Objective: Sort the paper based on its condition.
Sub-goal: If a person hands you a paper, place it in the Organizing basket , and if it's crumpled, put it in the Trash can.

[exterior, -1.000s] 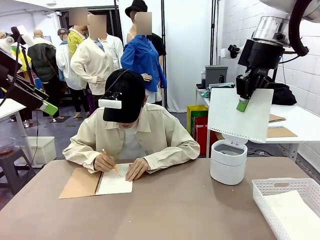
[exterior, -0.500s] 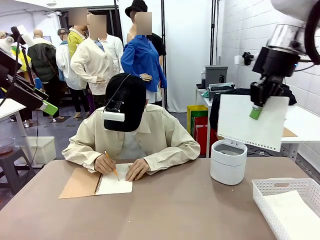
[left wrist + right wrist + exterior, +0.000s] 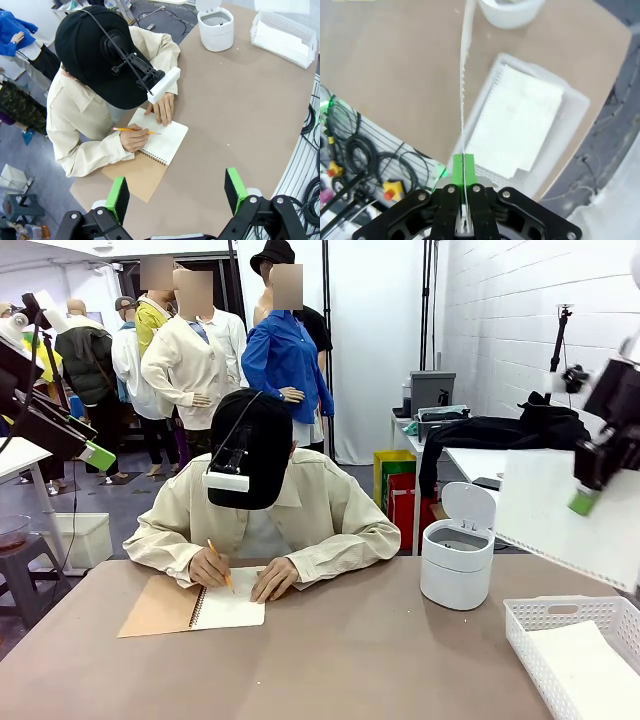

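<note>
My right gripper [image 3: 585, 502] hangs at the far right above the white latticed basket [image 3: 528, 635], shut on a flat white sheet of paper [image 3: 560, 525] with a torn perforated edge. The right wrist view has that sheet [image 3: 463, 80] edge-on between the shut green pads [image 3: 457, 169], over the basket [image 3: 575, 107] and the paper [image 3: 517, 117] lying in it. More paper [image 3: 585, 665] rests in the basket. My left gripper [image 3: 175, 191] is open high over the table, angled toward the person writing in a notebook [image 3: 162, 142].
A person at the far side writes with a pencil [image 3: 222, 565] in a spiral notebook [image 3: 195, 605] with a brown cover. A white round bin [image 3: 457, 560] with its lid up stands at the right middle. Bare table [image 3: 350, 660] lies in front.
My right gripper has carried the sheet to the right and downward, from above the bin to over the basket. The bin's lid has come into full view. The left arm has not moved.
</note>
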Tool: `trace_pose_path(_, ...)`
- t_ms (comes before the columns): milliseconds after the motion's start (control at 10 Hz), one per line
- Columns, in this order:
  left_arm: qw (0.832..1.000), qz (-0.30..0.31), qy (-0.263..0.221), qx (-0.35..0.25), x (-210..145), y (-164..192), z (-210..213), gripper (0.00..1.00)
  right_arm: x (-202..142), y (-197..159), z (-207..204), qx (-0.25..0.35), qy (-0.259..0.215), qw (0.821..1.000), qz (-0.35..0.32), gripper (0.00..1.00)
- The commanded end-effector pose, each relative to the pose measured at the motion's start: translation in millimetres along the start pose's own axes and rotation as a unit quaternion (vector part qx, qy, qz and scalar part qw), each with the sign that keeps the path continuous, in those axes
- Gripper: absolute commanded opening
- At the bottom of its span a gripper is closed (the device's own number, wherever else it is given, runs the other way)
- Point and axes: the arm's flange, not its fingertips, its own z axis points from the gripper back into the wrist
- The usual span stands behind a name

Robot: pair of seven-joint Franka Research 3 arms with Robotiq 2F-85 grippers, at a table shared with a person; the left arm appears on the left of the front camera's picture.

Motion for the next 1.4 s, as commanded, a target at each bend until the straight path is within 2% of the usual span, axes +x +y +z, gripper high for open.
trace_pose_path(0,1.0,0.0,0.0,0.001,0.0,0.5,0.3,1.0,-17.7,-25.7,-37.0,-0.027,0.012,0.997,-0.068,0.0)
trace_pose_path(300,1.0,0.0,0.0,0.001,0.0,0.5,0.3,1.0,-25.7,-43.3,-78.7,-0.049,0.056,0.99,-0.116,0.0)
trace_pose_path(500,1.0,0.0,0.0,0.001,0.0,0.5,0.3,1.0,-23.1,-40.4,-99.3,-0.021,0.054,0.992,-0.115,0.0)
trace_pose_path(600,1.0,0.0,0.0,0.001,0.0,0.5,0.3,1.0,-31.1,-47.1,-83.1,-0.03,0.052,0.992,-0.111,0.0)
trace_pose_path(1000,1.0,0.0,0.0,0.001,0.0,0.5,0.3,1.0,-29.7,-46.5,-86.9,-0.027,0.052,0.992,-0.113,0.0)
trace_pose_path(1100,1.0,0.0,0.0,0.001,0.0,0.5,0.3,1.0,-26.5,-38.9,-108.1,-0.016,0.027,0.99,-0.135,0.0)
trace_pose_path(1300,1.0,0.0,0.0,0.001,0.0,0.5,0.3,1.0,-33.7,-31.2,-132.2,0.001,0.038,0.991,-0.128,0.0)
